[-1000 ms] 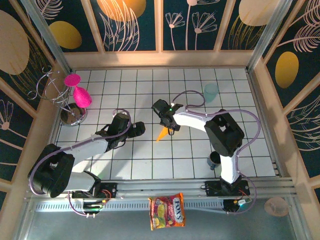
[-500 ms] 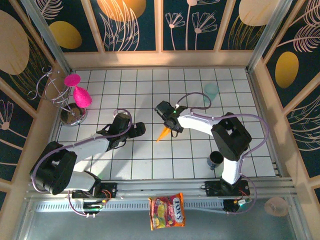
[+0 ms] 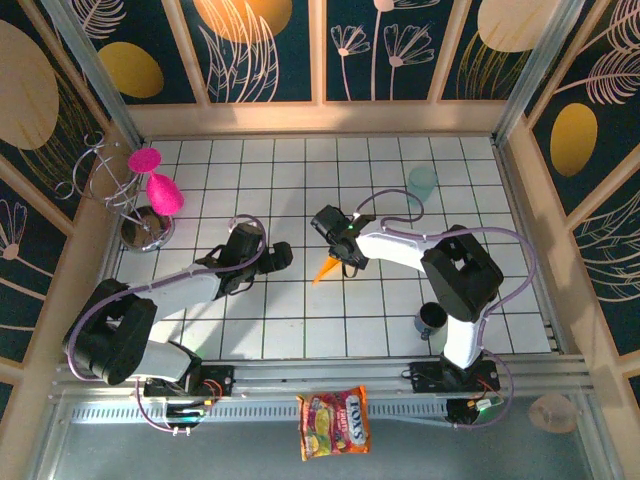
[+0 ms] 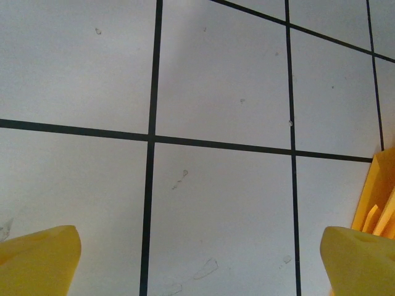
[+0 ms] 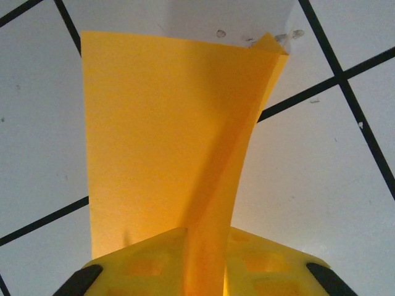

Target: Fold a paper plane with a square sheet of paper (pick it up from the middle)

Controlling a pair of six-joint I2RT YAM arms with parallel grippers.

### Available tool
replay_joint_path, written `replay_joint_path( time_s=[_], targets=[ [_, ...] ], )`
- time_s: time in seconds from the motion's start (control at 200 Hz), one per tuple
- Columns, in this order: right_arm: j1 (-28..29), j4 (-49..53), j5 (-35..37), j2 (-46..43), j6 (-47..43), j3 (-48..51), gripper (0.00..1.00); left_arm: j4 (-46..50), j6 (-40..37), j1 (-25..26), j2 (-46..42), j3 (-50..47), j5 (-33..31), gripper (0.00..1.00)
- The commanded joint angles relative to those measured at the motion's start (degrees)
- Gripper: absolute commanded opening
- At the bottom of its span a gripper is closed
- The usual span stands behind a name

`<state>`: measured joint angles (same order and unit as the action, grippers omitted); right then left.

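Observation:
The paper plane (image 3: 325, 268) is folded orange-yellow paper, slim and pointed in the top view, near the middle of the white tiled table (image 3: 300, 310). My right gripper (image 3: 345, 260) sits at its upper end. In the right wrist view the paper plane (image 5: 154, 123) has one broad flap lying on the tiles and a raised centre fold running down between the yellow fingers (image 5: 148, 262), and my right gripper (image 5: 207, 250) is shut on that fold. My left gripper (image 3: 278, 257) stands open to the left of the paper. In the left wrist view the left gripper (image 4: 200, 265) spans bare tile, with the paper's edge (image 4: 376, 197) at far right.
A wire rack with pink cups (image 3: 150, 190) stands at the left wall. A pale teal cup (image 3: 422, 181) is at the back right and a dark mug (image 3: 432, 318) by the right arm's base. A snack packet (image 3: 334, 422) lies off the table's front. Wooden walls enclose the table.
The right gripper's jaws have come together on the paper's raised fold, and that wrist has shifted slightly toward the near side. The left gripper has crept a little to the right, still open.

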<state>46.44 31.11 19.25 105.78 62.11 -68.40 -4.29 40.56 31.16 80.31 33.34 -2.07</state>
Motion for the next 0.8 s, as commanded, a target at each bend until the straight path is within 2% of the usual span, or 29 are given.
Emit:
replay_joint_path(
  time_s=[0.0, 0.12, 0.305, 0.415, 0.501, 0.711, 0.791],
  targets=[
    [-0.4, 0.0, 1.8, -3.2, 0.2, 0.5, 0.12, 0.7, 0.6, -0.5, -1.0, 1.1, -1.0, 0.99],
    [-0.4, -2.2, 2.8, -5.0, -3.6, 0.6, 0.00, 0.6, 1.8, -1.3, -2.6, 0.5, -1.4, 0.99],
    [-1.0, -14.4, -3.1, -9.9, -19.6, 1.3, 0.00, -0.8, 4.7, -3.8, -5.9, -1.5, 0.5, 0.99],
    [-1.5, -23.4, -11.9, -12.2, -27.7, 3.3, 0.00, -2.7, 7.2, -6.1, -8.8, -3.7, 2.7, 0.99],
    [-1.7, -29.9, -18.0, -13.1, -30.4, 5.5, 0.00, -4.5, 9.2, -7.6, -11.3, -5.5, 4.0, 0.99],
    [-4.1, -45.9, -35.6, -12.1, -28.6, 13.1, 0.00, -8.2, 15.1, -9.8, -17.5, -9.5, 5.0, 0.97],
    [-4.4, -50.2, -40.3, -10.6, -27.5, 15.1, 0.00, -9.6, 15.9, -9.8, -18.1, -10.1, 6.8, 0.96]
  ],
)
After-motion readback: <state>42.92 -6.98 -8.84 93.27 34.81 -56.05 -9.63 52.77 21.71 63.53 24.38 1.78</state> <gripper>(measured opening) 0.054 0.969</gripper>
